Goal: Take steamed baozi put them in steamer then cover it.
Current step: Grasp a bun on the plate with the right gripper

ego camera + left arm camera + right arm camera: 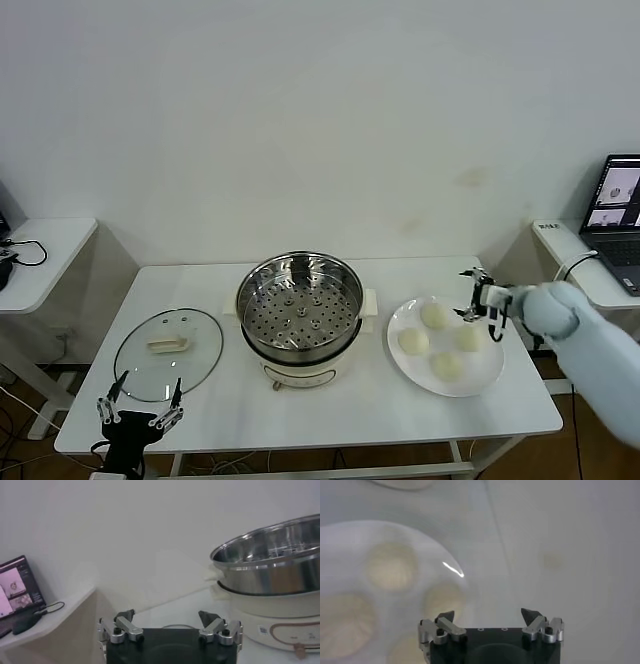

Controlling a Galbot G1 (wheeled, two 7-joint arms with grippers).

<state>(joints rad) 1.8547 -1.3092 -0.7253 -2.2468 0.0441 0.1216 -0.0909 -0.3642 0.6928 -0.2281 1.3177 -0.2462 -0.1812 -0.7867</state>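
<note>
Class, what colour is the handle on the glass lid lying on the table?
Cream-white handle on the clear lid; head view shows it best.

We see a plain white wall (pixel 320 120) filling the upper frame. A white surface (pixel 300 410) spans the lower centre. At far left stands a side table (pixel 45 255) with a black cable (pixel 25 250); at far right, a desk (pixel 590 270) carries an open laptop (pixel 618 215).

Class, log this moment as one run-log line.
right gripper: open, above plate edge | baozi: four on plate | steamer: empty | cover: on table | left gripper: open, parked
</note>
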